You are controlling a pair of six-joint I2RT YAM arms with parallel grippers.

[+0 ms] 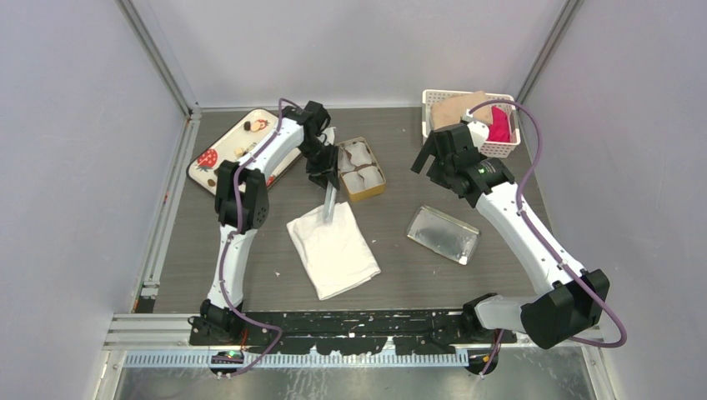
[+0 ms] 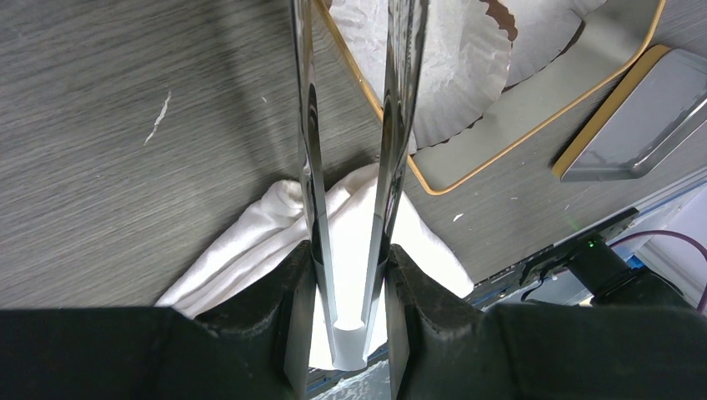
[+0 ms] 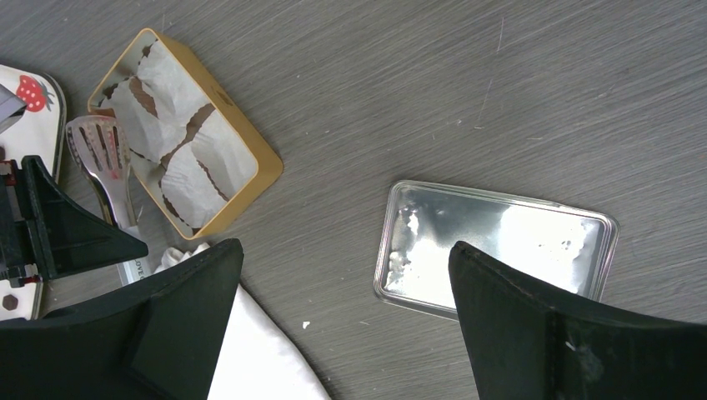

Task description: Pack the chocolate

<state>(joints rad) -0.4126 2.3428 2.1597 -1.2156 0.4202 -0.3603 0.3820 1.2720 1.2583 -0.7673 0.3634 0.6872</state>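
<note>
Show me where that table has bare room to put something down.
Widest bare patch: the near middle, between the white cloth and the silver lid, running to the near edge. A second lies at the far edge between the gold tin and the white basket. Crowded: around the tin, where the left gripper holds tongs beside the strawberry tray.

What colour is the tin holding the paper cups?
Gold; the tin shows best in the right wrist view.
</note>
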